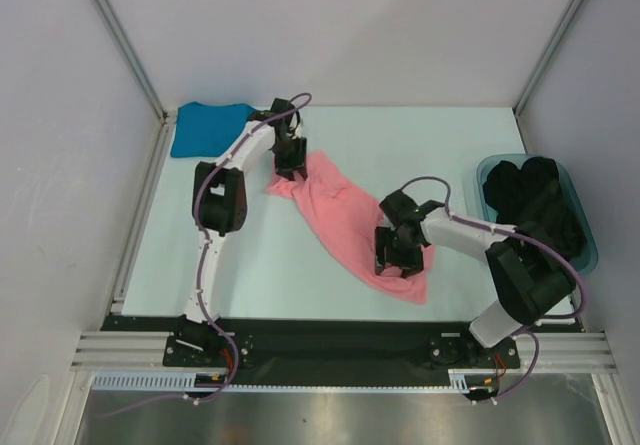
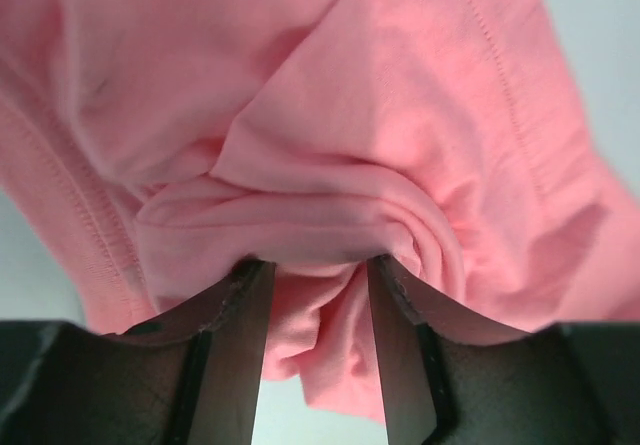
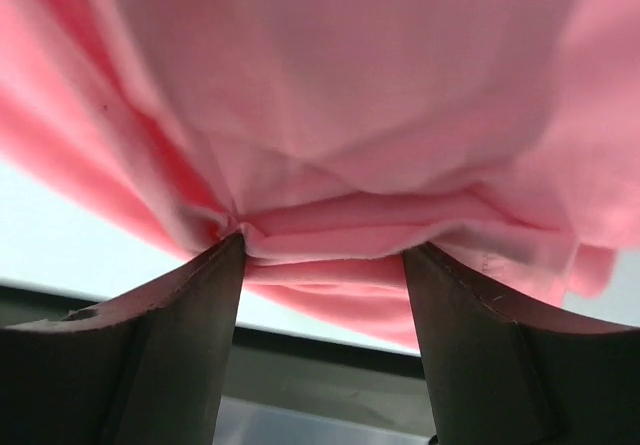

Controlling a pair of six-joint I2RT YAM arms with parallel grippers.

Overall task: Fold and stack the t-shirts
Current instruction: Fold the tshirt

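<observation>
The salmon pink t-shirt (image 1: 345,220) lies bunched in a diagonal strip across the pale table (image 1: 250,255). My left gripper (image 1: 290,170) is at its far left end. In the left wrist view its fingers (image 2: 245,325) stand parted, and a loose fold of the pink t-shirt (image 2: 320,185) hangs between them. My right gripper (image 1: 392,265) is over the near right end. Its fingers (image 3: 200,315) are spread wide, and a fold of the pink t-shirt (image 3: 330,95) lies across their tips. The teal-blue t-shirt (image 1: 205,127) lies folded in the far left corner.
A translucent teal tub (image 1: 590,240) holding dark clothing (image 1: 535,200) stands at the table's right edge. Grey walls and metal posts close in the back and sides. A black strip (image 1: 330,330) runs along the near edge by the arm bases.
</observation>
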